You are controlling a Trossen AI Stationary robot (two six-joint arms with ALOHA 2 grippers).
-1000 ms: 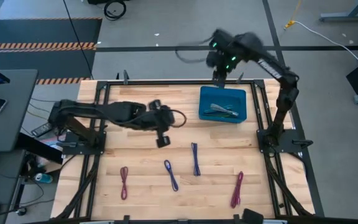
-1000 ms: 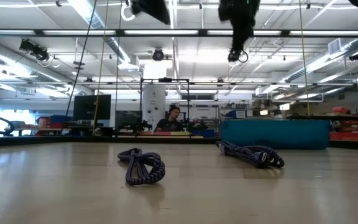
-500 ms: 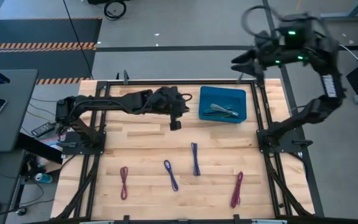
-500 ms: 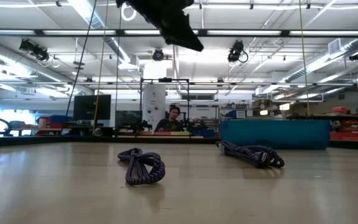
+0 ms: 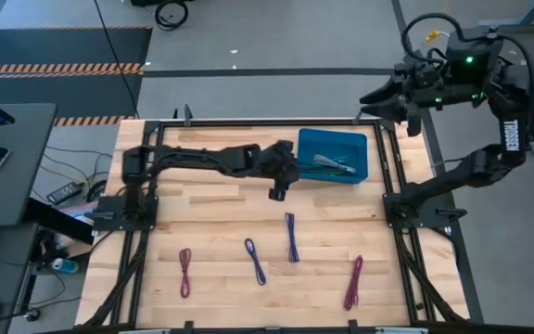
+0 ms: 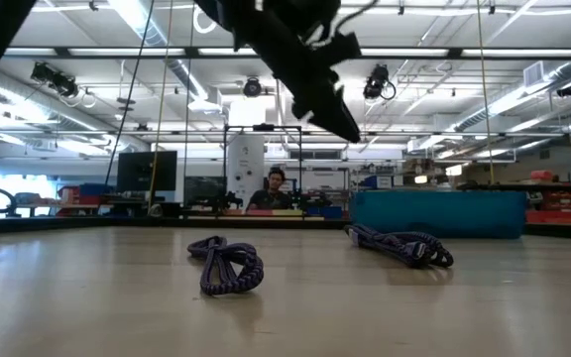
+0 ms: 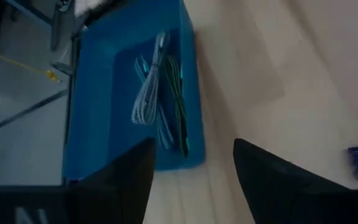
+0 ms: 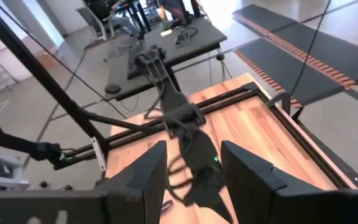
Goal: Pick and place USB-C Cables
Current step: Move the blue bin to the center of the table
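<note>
Cables (image 7: 160,93) bundled in blue bin (image 7: 92,74), colours blurred, left fingers (image 7: 135,180) apart

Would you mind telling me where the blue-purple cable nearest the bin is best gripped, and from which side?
Probably at the middle of the blue-purple cable, coming straight down from above. It lies flat on the table as a narrow folded bundle with bare wood either side, so the open left gripper could close across its thin width.
</note>
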